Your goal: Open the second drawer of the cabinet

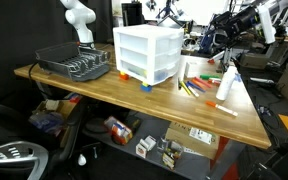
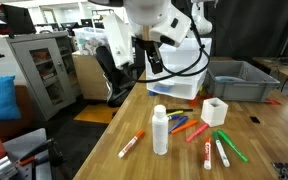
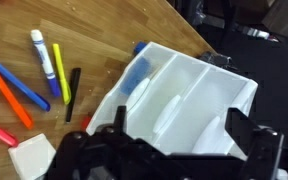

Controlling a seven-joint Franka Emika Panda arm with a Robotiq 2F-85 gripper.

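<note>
The cabinet (image 1: 144, 34) is a small white translucent three-drawer unit standing mid-table, with all drawers shut. The second drawer (image 1: 152, 53) is the middle one. In the wrist view the cabinet front (image 3: 219, 85) fills only the right part of the frame, and the second drawer (image 3: 174, 100) lies between the other two with its handle showing. My gripper (image 3: 179, 128) is open and empty, and its two dark fingers frame the drawer fronts. In an exterior view the gripper (image 2: 154, 62) hangs close in front of the cabinet (image 2: 191, 90). I cannot tell whether it touches.
A black wire dish rack (image 1: 74, 65) stands beside the cabinet. A white bottle (image 2: 160, 130), a small white box (image 2: 214, 110) and several loose markers (image 2: 206, 130) lie on the wooden table (image 1: 104, 90). Markers (image 3: 44, 60) also lie beside the cabinet in the wrist view.
</note>
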